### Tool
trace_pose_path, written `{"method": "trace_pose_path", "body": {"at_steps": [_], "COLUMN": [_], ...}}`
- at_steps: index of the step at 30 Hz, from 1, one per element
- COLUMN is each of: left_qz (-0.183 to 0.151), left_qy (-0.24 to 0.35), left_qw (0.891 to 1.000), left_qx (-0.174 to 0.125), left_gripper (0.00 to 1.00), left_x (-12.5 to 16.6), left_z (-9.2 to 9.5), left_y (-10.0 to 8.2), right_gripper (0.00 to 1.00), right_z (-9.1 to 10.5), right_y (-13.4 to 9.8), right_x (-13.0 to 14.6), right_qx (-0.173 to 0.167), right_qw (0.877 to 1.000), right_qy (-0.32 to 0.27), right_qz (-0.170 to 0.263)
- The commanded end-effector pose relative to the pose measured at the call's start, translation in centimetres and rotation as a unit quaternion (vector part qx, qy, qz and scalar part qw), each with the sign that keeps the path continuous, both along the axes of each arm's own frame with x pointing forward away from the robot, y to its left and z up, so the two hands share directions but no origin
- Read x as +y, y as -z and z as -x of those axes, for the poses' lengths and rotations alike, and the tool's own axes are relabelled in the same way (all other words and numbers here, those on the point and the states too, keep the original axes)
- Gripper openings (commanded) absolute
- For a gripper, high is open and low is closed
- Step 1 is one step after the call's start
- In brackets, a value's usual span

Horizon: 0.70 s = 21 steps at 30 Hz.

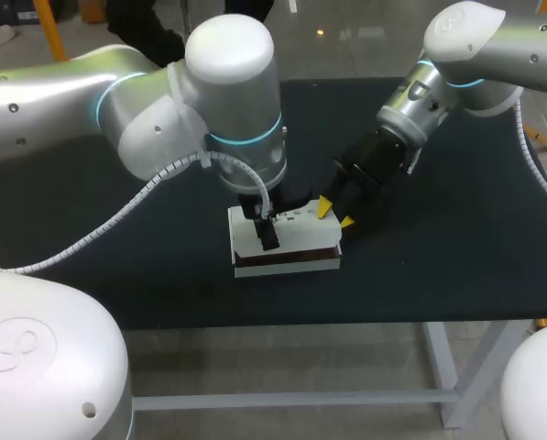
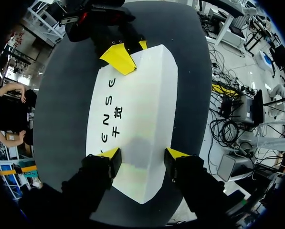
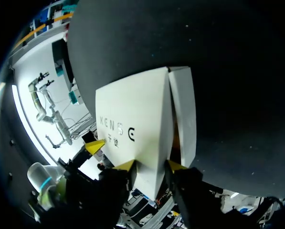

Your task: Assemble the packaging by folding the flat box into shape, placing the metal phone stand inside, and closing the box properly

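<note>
The left pincer (image 2: 142,155) is spread wide on the box (image 2: 137,95) top, the right pincer (image 3: 149,166) is still part open at its end, which should be pushed shut squarely.

The head camera looks down from above and behind the robot onto the dark bench (image 1: 456,266), from farther off. The left wrist camera hangs close over the white box (image 2: 137,109), looking down past the left gripper (image 2: 142,156). The right wrist camera faces the box's end, very near, past the right gripper (image 3: 149,166). All three share the box.
</note>
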<state>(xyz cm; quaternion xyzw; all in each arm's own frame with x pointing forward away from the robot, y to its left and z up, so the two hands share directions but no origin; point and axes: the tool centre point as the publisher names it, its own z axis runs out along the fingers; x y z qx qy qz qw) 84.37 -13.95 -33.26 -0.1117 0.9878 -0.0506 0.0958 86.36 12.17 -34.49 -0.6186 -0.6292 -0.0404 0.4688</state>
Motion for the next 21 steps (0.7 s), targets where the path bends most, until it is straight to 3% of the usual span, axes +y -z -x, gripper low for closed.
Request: {"method": "trace_pose_path", "body": {"at_steps": [1, 7, 21], "left_qz": [-0.005, -0.006, -0.018], "left_qy": [-0.006, -0.012, 0.002], "left_qw": [1.0, 0.999, 0.995], "left_qx": [-0.016, -0.042, -0.095], "left_gripper": [0.61, 0.41, 0.42], "left_x": [-0.4, -0.3, -0.1], "left_z": [0.0, -0.5, -0.1], "left_y": [0.2, 0.4, 1.3], "right_gripper": [0.43, 0.43, 0.44], "right_z": [-0.1, -0.1, -0.1], "right_y": [0.0, 0.0, 0.0], "right_x": [0.1, 0.1, 0.1], "right_qx": [0.001, 0.001, 0.001], "right_qw": [1.0, 1.0, 1.0], "right_qy": [-0.001, -0.001, -0.001], "right_qz": [-0.001, -0.001, -0.001]}}
